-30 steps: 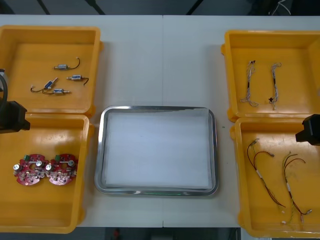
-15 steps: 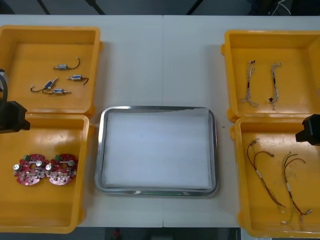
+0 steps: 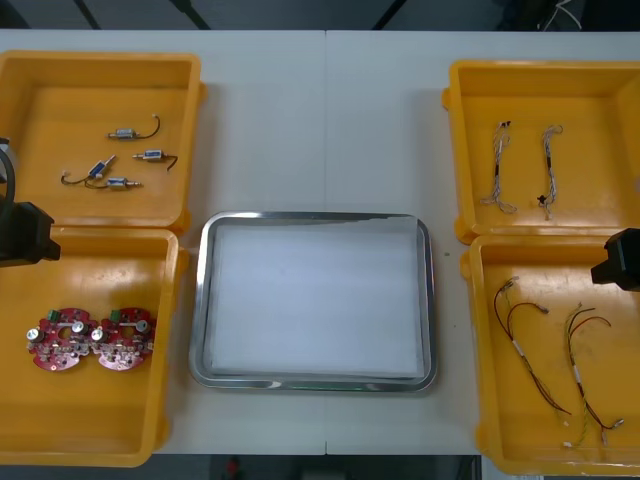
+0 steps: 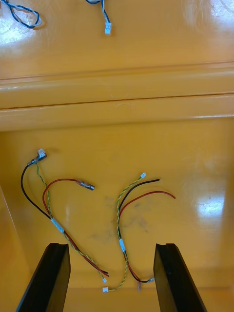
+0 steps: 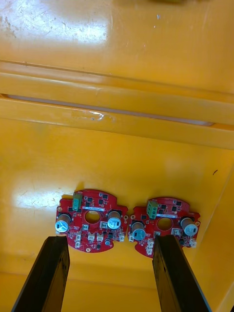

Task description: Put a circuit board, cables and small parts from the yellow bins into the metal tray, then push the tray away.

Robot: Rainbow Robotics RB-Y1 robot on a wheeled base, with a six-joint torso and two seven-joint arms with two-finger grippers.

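Two round red circuit boards [image 3: 90, 338] lie side by side in the near left yellow bin [image 3: 150, 430]. In the left wrist view the boards [image 5: 92, 220] sit just beyond the open left gripper [image 5: 108, 273], which holds nothing. The left arm [image 3: 22, 235] hangs at the table's left edge. The metal tray [image 3: 200, 300], white inside, rests at the centre with nothing in it. Red and yellow cables [image 3: 540, 350] lie in the near right bin; in the right wrist view these cables [image 4: 73, 214] lie ahead of the open right gripper [image 4: 111, 275]. The right arm [image 3: 620, 260] shows at the right edge.
Several small metal parts [image 3: 120, 160] lie in the far left bin [image 3: 190, 130]. Twisted blue and white cables [image 3: 520, 170] lie in the far right bin [image 3: 455, 140]. Bare table stretches beyond the tray toward the far edge.
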